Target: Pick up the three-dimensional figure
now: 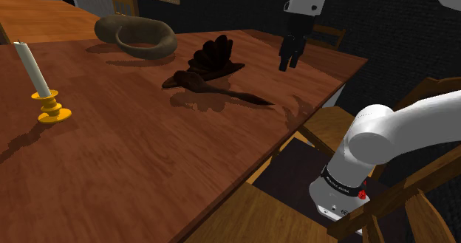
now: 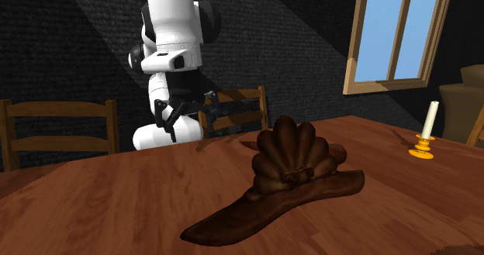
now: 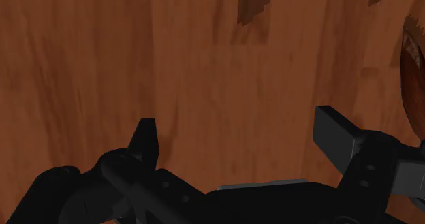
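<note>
The figure (image 1: 210, 64) is dark brown, with a fan-shaped body on a long flat base, and lies on the wooden table (image 1: 133, 160). In the second exterior view the figure (image 2: 291, 164) is near the front, with its base running toward that view's lower left. My black gripper (image 1: 289, 60) hangs open above the table, to the shoulder view's right of the figure and apart from it. Seen from across the table, the gripper (image 2: 182, 110) is behind the figure near the far edge. In the wrist view the gripper (image 3: 238, 127) holds nothing, over bare wood, with the figure's edge (image 3: 414, 73) off to one side.
A white candle in a yellow holder (image 1: 44, 86) stands at the shoulder view's left. A brown ring-shaped object (image 1: 137, 35) lies behind the figure. Wooden chairs (image 2: 58, 129) stand along the table's edge near the arm's stand (image 1: 340, 193).
</note>
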Available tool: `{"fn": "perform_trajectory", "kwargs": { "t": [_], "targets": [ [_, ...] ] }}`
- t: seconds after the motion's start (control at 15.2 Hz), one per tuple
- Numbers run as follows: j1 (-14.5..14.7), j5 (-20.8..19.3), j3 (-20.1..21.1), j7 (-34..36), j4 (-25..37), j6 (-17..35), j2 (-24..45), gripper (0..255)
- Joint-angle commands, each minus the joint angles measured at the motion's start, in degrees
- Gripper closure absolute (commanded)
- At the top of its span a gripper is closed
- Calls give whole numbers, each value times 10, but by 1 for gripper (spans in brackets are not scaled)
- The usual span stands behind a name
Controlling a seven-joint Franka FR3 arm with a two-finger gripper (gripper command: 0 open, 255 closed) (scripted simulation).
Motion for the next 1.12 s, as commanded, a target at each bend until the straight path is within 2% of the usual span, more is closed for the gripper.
{"fn": "perform_trajectory", "kwargs": {
  "t": [0.0, 0.46, 1.06],
  "targets": [
    [0, 0, 0, 0, 0, 0, 0, 0],
    [56, -25, 5, -132, 107, 61, 130, 0],
    [118, -48, 33, -286, 255, 102, 266, 0]
  ]
}}
